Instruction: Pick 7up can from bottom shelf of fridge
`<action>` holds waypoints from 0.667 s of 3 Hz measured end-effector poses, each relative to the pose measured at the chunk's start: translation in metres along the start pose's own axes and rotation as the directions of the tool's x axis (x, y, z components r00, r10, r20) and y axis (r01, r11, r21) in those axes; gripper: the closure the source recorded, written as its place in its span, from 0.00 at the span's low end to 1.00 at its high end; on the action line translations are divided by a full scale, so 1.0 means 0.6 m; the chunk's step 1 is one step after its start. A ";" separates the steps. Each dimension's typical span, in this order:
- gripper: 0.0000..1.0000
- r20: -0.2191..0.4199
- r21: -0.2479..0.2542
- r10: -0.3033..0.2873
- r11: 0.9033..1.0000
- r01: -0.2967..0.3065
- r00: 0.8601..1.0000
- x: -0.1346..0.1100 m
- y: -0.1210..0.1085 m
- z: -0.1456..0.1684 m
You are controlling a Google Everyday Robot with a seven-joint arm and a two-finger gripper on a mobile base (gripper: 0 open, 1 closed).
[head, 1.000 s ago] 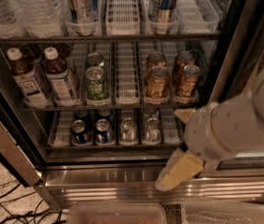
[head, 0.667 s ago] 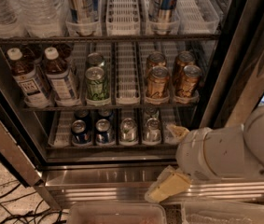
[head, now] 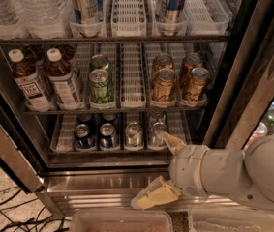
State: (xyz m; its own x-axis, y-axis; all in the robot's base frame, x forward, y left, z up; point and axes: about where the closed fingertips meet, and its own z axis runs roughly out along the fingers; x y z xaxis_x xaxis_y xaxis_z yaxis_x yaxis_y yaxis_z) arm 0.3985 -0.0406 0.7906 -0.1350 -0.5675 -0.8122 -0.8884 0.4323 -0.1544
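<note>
The fridge (head: 25,173) stands open with its wire racks of drinks in view. On the bottom shelf (head: 64,135), from the left, stand two dark blue cans (head: 83,135) and two silvery-grey cans. The right silvery one, the 7up can (head: 157,132), looks much like its left neighbour (head: 134,133). My gripper (head: 153,170) comes in from the lower right, in front of the shelf's right end, and is open. Its upper finger (head: 173,142) lies just right of the 7up can. Its lower finger (head: 157,196) hangs before the stainless-steel base panel (head: 98,183).
The middle rack holds two tea bottles (head: 30,83), a bright green-and-white can (head: 101,86) and gold cans (head: 163,85). The black door frame (head: 245,81) rises at the right. Clear plastic bins (head: 122,221) sit below the base panel. Cables (head: 1,211) lie on the floor at left.
My arm has swung down and to the left. The gripper now sits lower and nearer the bottom shelf's silvery cans. The cans have not moved.
</note>
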 end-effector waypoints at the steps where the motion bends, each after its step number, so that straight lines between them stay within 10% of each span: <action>1: 0.00 -0.001 0.000 -0.002 1.000 0.002 1.000 -0.001 0.001 0.000; 2: 0.00 0.008 0.023 0.007 1.000 -0.007 1.000 -0.008 -0.004 0.005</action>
State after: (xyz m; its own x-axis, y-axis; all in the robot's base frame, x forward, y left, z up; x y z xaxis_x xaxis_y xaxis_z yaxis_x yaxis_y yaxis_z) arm 0.4024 -0.0368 0.7935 -0.1375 -0.5585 -0.8180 -0.8773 0.4521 -0.1612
